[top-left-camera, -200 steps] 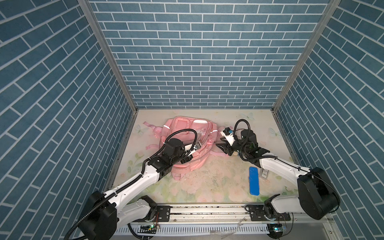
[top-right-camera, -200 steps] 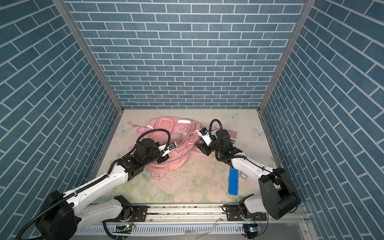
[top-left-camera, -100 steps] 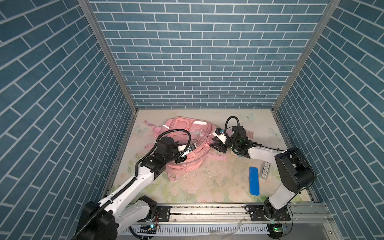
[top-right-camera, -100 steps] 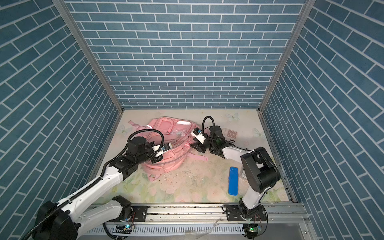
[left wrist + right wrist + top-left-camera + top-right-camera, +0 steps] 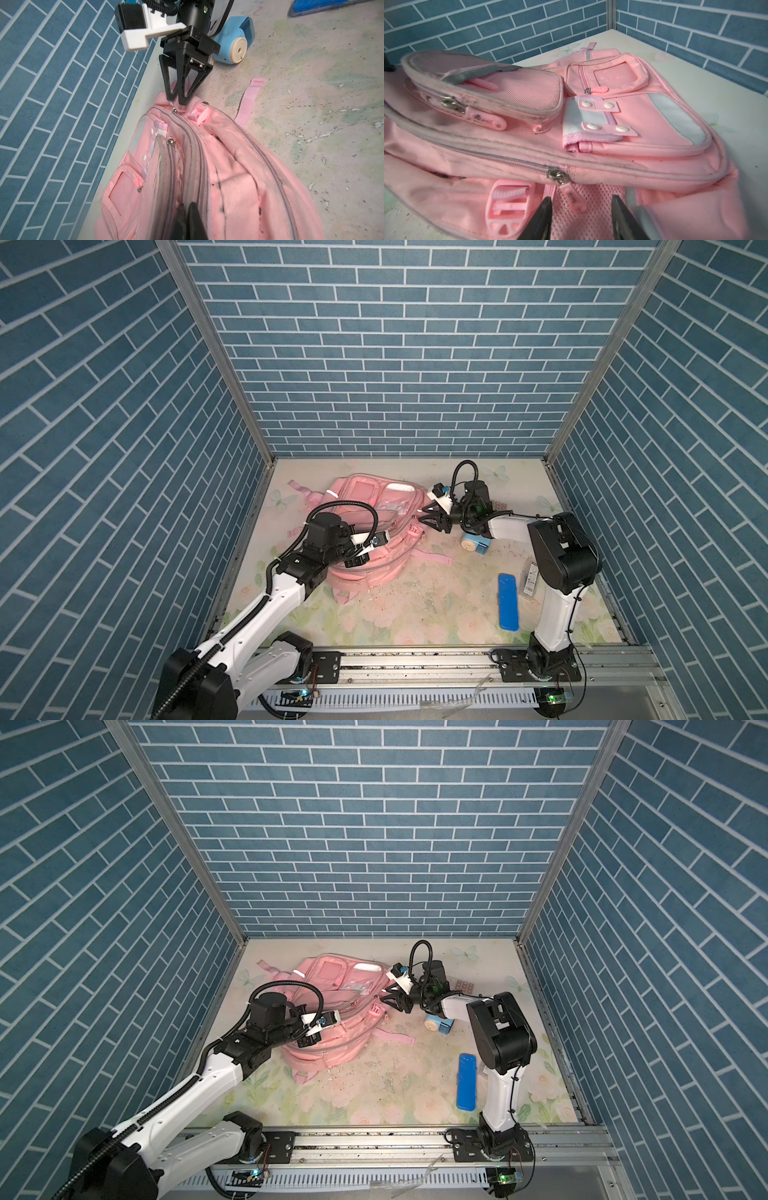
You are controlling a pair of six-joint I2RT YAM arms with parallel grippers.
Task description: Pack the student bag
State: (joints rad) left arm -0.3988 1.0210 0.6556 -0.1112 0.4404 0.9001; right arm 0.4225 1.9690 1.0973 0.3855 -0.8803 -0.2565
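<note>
**A:** Where is the student bag (image 5: pixel 376 526) found?

**B:** It is laid flat on the flowered table (image 5: pixel 411 614). In both top views it is at about 10 o'clock from the table's middle, near the back left corner.

**A:** What is seen of the left gripper (image 5: pixel 356 563)?

**B:** It is set on the bag's 7 o'clock side. In the left wrist view its fingers (image 5: pixel 195 220) are pressed together on the pink fabric beside a grey zip line, so a fold of the bag is pinched between them.

**A:** And the right gripper (image 5: pixel 422 518)?

**B:** It is placed at the bag's 3 o'clock end. Its jaws are seen apart and nothing is clamped. In the right wrist view a pink zip pull (image 5: pixel 575 200) is seen between the two fingertips, over the pink mesh (image 5: pixel 581 225). Whether the tips touch the mesh cannot be told.

**A:** What else is seen on the table?

**B:** A light blue sharpener (image 5: pixel 475 544) is seen at 3 o'clock from the bag, just beside the right arm. A blue case (image 5: pixel 508 602) is laid at 4 o'clock from the table's middle, well apart from the bag. A small flat packet (image 5: pixel 530 585) is seen just beside the case, at its 2 o'clock.
</note>
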